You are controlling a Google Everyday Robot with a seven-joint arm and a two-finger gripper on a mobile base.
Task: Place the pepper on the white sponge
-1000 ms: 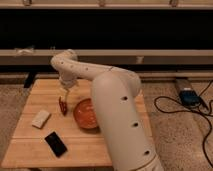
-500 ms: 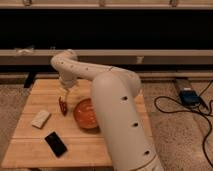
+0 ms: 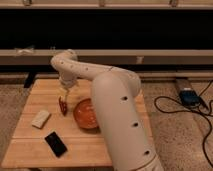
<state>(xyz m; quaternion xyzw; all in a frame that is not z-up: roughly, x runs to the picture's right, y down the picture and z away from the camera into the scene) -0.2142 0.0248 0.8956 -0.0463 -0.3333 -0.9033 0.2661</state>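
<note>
Red pepper, top obscured by hand just above; white sponge nr.

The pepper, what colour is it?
Dark red pepper, camera view; gripper just above it.

Worktop carrying four things. The pepper lies just left of the bowl. The white sponge lies farther left, apart from the pepper. The flat slab lies in front of the sponge, near the front edge. The pincer hangs directly over the pepper.
</note>
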